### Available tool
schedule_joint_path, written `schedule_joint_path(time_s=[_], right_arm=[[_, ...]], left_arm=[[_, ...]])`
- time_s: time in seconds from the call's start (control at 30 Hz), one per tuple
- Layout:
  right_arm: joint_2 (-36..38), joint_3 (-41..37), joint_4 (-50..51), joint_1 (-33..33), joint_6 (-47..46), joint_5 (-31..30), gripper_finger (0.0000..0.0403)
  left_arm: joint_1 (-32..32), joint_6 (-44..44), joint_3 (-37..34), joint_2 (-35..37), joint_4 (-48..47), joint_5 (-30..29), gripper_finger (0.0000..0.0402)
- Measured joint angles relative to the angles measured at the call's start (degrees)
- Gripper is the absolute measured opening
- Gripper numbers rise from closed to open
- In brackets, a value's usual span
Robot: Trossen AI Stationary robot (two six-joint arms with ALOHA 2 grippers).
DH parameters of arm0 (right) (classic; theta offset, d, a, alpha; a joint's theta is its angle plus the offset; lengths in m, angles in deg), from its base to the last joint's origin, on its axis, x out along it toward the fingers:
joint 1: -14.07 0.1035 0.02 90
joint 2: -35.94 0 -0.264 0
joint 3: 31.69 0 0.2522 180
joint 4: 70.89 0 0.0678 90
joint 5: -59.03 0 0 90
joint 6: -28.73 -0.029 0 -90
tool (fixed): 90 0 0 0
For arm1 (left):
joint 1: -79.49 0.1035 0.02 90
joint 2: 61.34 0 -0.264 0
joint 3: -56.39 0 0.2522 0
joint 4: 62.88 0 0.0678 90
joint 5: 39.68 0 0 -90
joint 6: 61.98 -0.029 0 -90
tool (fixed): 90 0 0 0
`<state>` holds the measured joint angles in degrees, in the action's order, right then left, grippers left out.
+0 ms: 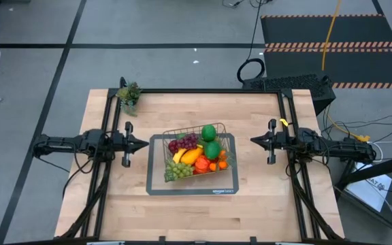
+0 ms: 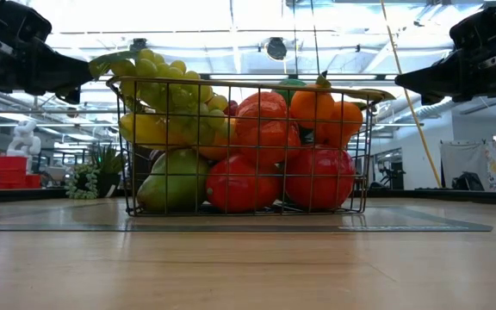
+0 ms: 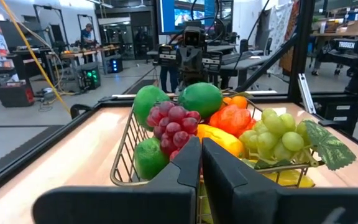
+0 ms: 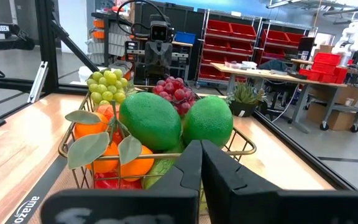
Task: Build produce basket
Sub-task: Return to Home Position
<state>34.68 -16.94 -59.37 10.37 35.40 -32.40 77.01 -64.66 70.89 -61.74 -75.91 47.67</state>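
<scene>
The wire mesh basket stands on its dark grey base at the table's middle, heaped with produce: green balls, red grapes, a yellow banana, oranges, green grapes. The low view shows red apples and a green pear at the bottom. My left gripper hovers shut, level, to the basket's left. My right gripper hovers shut, level, to its right. Neither touches anything.
A small potted plant stands at the table's far left corner. Black frame rails run along the far edge and both sides. Bare wood lies in front of the basket.
</scene>
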Motion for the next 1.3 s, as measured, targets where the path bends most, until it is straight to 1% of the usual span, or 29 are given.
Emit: schedule_joint_path(time_s=[0.33, 0.67, 1.3], right_arm=[[0.00, 0.00, 0.00, 0.00, 0.01, 0.02, 0.0000], [0.00, 0.00, 0.00, 0.00, 0.02, 0.01, 0.0000], [0.00, 0.00, 0.02, 0.00, 0.00, 0.02, 0.0000]], left_arm=[[0.00, -0.02, 0.00, 0.00, 0.00, -0.16, 0.0003], [0.00, -0.03, 0.00, 0.00, 0.00, -0.21, 0.0035], [0.00, -0.04, -0.02, 0.00, -0.02, -0.25, 0.0037]])
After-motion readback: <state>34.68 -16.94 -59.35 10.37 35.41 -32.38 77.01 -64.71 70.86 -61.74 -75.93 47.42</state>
